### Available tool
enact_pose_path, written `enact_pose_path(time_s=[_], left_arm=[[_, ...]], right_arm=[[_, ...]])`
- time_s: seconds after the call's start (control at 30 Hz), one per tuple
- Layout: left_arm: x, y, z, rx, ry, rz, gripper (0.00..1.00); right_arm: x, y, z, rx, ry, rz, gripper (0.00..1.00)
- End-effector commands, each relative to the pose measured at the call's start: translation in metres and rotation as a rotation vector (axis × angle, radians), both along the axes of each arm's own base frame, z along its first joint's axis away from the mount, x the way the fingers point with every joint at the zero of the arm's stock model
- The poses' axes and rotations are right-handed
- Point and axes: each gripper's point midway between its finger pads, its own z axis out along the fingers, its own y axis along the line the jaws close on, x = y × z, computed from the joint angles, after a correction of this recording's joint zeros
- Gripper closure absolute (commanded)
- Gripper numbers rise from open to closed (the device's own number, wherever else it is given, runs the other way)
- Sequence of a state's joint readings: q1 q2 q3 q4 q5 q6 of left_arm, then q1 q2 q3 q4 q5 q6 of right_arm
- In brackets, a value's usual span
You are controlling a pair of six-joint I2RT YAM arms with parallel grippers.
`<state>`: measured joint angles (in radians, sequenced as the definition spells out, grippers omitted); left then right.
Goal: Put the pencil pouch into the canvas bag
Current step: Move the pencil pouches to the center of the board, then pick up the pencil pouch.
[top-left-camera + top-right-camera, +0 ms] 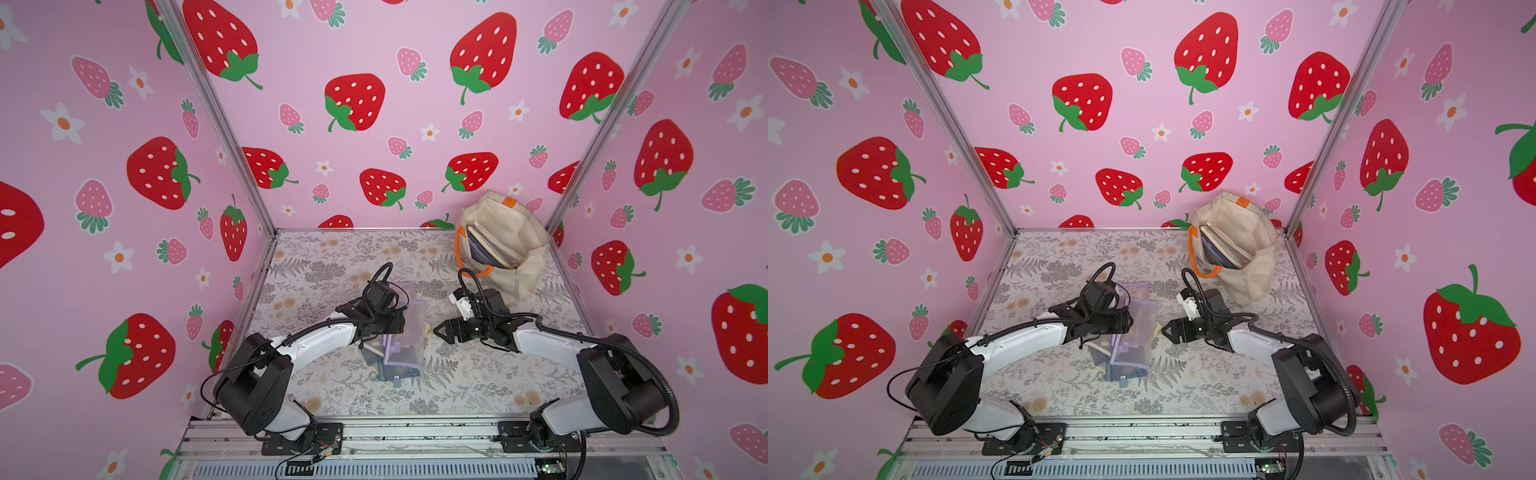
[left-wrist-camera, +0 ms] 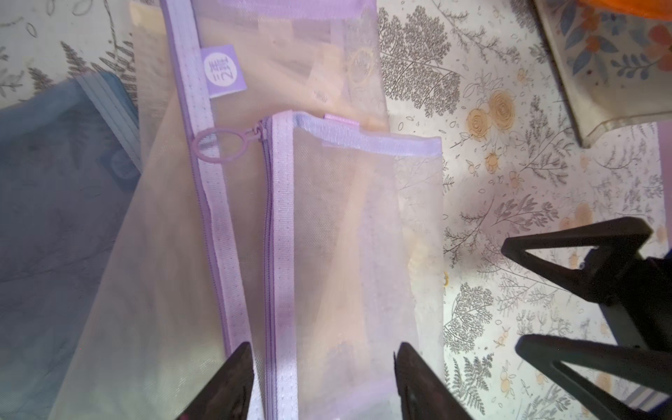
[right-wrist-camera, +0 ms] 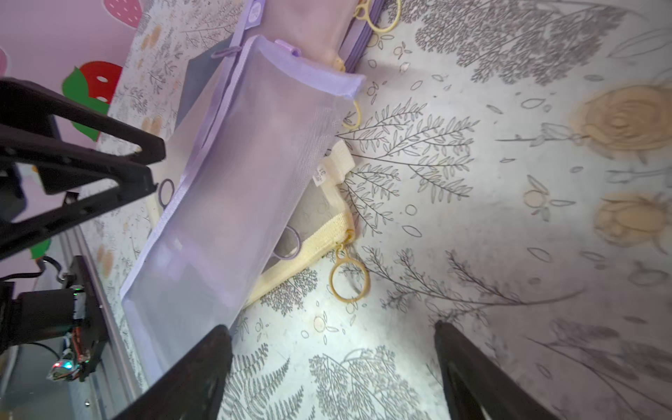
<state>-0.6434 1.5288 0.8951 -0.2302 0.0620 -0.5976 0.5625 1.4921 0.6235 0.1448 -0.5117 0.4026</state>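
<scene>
The lilac mesh pencil pouch (image 2: pixel 349 236) lies on top of a pile of pouches, right between the spread left fingers (image 2: pixel 232 382), which grasp nothing yet. They should pinch only its zipper edge, not the bigger pouch (image 2: pixel 163 254) beneath. The right fingers (image 3: pixel 200 367) gape empty over the desk (image 3: pixel 472 254) beside the pile, and the canvas bag (image 1: pixel 528 266) stands well beyond them, already part-filled.
</scene>
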Motion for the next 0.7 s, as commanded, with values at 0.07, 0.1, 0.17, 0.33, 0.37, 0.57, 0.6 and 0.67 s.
enact_pose_path(time_s=[0.07,0.1,0.17,0.33,0.37,0.57,0.6,0.67], left_arm=[[0.004,-0.004,-0.017,0.023,0.01,-0.013,0.38],[0.004,-0.004,-0.021,0.027,0.017,-0.013,0.38],[0.003,-0.007,-0.025,0.022,0.025,-0.02,0.39],[-0.001,-0.02,-0.024,-0.067,0.024,-0.035,0.45],[-0.005,-0.027,-0.022,-0.1,0.036,-0.054,0.46],[-0.012,-0.045,-0.012,-0.19,0.039,-0.081,0.57],[-0.014,-0.048,-0.011,-0.2,0.041,-0.086,0.59],[-0.016,-0.053,-0.008,-0.231,0.043,-0.094,0.63]], right_arm=[[0.001,0.029,0.005,0.133,0.011,0.034,0.13],[0.0,0.031,0.002,0.139,0.02,0.039,0.13],[-0.001,0.036,-0.002,0.157,0.031,0.043,0.14],[-0.001,0.045,-0.008,0.18,0.048,0.054,0.17],[0.0,0.047,-0.007,0.191,0.047,0.058,0.18],[0.001,0.057,-0.003,0.23,0.048,0.075,0.3],[0.002,0.057,-0.002,0.233,0.046,0.076,0.33],[0.001,0.057,0.001,0.239,0.041,0.076,0.38]])
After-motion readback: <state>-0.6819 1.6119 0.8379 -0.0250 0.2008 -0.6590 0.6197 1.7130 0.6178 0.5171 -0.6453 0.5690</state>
